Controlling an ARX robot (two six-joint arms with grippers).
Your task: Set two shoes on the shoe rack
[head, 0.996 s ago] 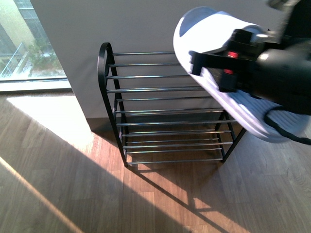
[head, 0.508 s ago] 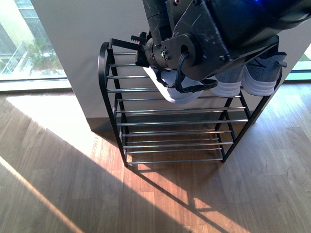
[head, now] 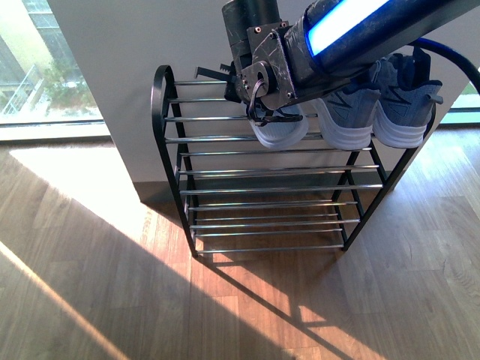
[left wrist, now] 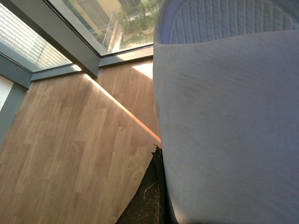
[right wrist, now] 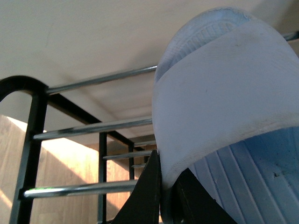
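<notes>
The shoe rack (head: 262, 191) has black side frames and chrome bars and stands against the wall. Two grey knit sneakers (head: 351, 114) sit on the right of its top tier. My right gripper (head: 264, 101) is shut on a pale blue slide (head: 279, 129), which is at the top tier just left of the sneakers. In the right wrist view the fingers (right wrist: 150, 189) pinch the slide's strap edge (right wrist: 219, 88), with the chrome bars (right wrist: 93, 126) close behind. My left gripper (left wrist: 161, 186) is shut on the other pale blue slide (left wrist: 224, 130) above the floor; it is out of the front view.
A grey wall (head: 112, 45) stands behind the rack, with a window (head: 45, 67) to its left. The wood floor (head: 112, 285) in front carries sun patches and shadows. The right arm (head: 360, 30) crosses above the rack's top right.
The right arm swung from close to the camera out to the rack. It then carried its slide down to the top tier beside the sneakers.
</notes>
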